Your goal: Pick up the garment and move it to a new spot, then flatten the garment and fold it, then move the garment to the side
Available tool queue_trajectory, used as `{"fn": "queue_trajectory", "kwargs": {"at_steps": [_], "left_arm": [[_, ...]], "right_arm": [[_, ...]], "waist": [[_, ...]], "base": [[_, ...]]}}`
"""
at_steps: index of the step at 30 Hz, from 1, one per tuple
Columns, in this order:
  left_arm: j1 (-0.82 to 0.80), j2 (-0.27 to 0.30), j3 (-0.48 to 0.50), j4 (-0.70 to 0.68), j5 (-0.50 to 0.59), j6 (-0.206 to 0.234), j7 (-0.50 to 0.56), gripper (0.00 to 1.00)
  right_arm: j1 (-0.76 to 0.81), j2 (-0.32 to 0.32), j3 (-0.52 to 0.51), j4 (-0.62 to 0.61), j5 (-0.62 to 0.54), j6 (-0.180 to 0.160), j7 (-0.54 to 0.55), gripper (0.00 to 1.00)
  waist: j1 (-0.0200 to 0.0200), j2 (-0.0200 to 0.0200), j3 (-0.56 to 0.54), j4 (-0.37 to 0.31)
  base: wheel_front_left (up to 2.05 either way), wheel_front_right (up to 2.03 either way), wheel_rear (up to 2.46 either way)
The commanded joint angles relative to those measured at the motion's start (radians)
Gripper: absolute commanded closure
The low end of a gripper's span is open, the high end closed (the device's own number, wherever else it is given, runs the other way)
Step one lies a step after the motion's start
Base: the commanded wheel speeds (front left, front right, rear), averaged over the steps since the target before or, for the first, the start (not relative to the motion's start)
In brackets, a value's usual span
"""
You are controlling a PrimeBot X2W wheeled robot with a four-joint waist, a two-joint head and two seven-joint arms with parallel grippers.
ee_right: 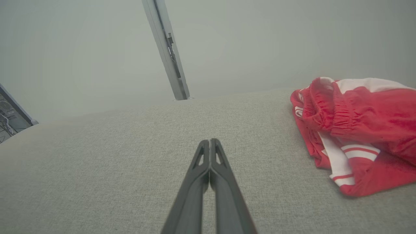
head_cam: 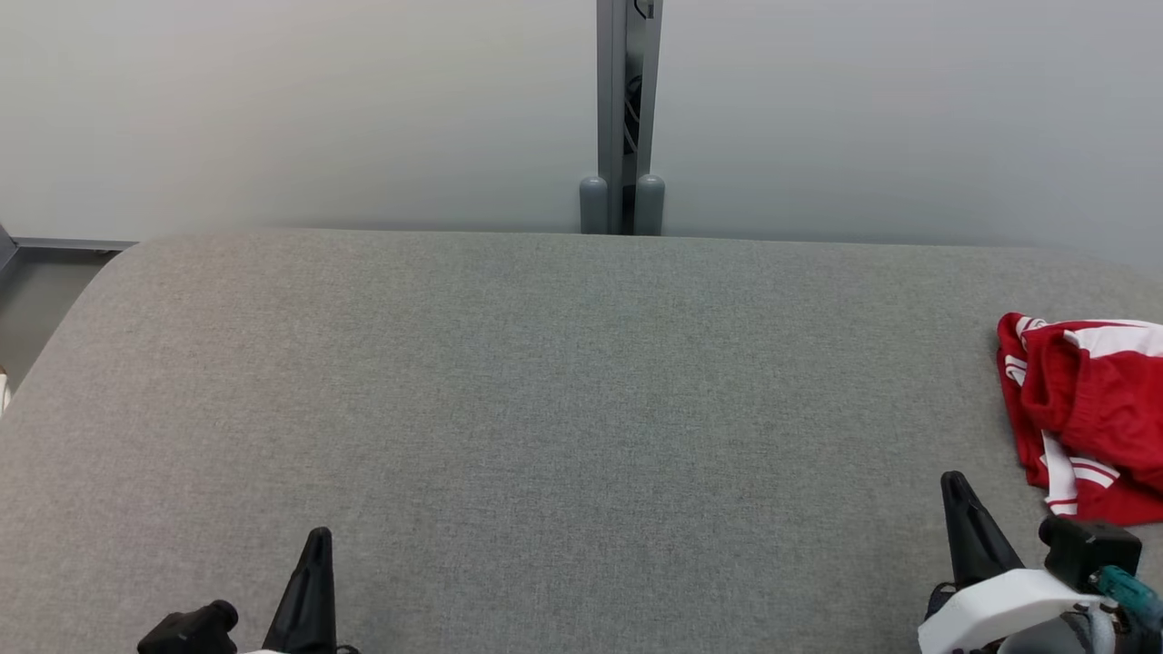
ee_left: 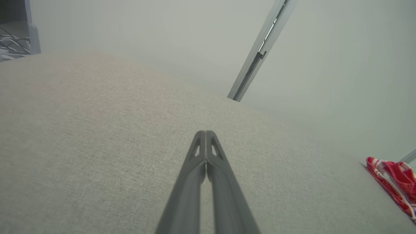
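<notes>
Head view: grey cloth-covered table [head_cam: 545, 391], with a grey post [head_cam: 627, 118] upright behind its far edge.
Left gripper [ee_left: 205, 134]: fingers pressed together, holding nothing, over bare cloth.
Right gripper [ee_right: 210, 141]: fingers pressed together, holding nothing.
Garment [ee_right: 357, 130]: red with white stripes, crumpled in a heap on the table. It lies ahead and to the right of the right gripper without touching it, and well apart from the left gripper, far off to its right.

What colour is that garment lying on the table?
The garment is red with white stripes; it shows best in the right wrist view.
</notes>
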Motion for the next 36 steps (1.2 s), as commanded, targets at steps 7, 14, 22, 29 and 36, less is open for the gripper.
{"fn": "queue_trajectory", "kwargs": {"at_steps": [7, 14, 22, 29, 36], "left_arm": [[-0.062, 0.004, -0.016, -0.012, -0.136, -0.01, 0.013, 1.0], [-0.086, 0.005, -0.029, -0.009, -0.244, -0.015, 0.025, 1.0], [-0.112, 0.005, -0.042, -0.006, -0.357, -0.019, 0.038, 1.0], [-0.133, 0.006, -0.053, -0.003, -0.448, -0.023, 0.049, 1.0], [-0.152, 0.006, -0.063, 0.0, -0.533, -0.026, 0.058, 1.0]], "right_arm": [[-0.025, -0.007, -0.043, -0.036, 0.154, 0.0, 0.053, 1.0], [-0.027, -0.009, -0.076, -0.049, 0.277, 0.0, 0.097, 1.0], [-0.03, -0.01, -0.113, -0.059, 0.404, 0.0, 0.146, 1.0], [-0.034, -0.011, -0.144, -0.067, 0.506, 0.0, 0.186, 1.0], [-0.037, -0.012, -0.172, -0.075, 0.601, 0.0, 0.224, 1.0]], "waist": [[0.0, -0.0001, 0.001, -0.005], [0.0, -0.0001, 0.003, -0.01], [0.0, -0.0001, 0.005, -0.016], [0.0, -0.0001, 0.006, -0.021], [0.0, -0.0001, 0.008, -0.026]], "base": [[0.0, 0.0, 0.0], [0.0, 0.0, 0.0], [0.0, 0.0, 0.0], [0.0, 0.0, 0.0], [0.0, 0.0, 0.0]]}}
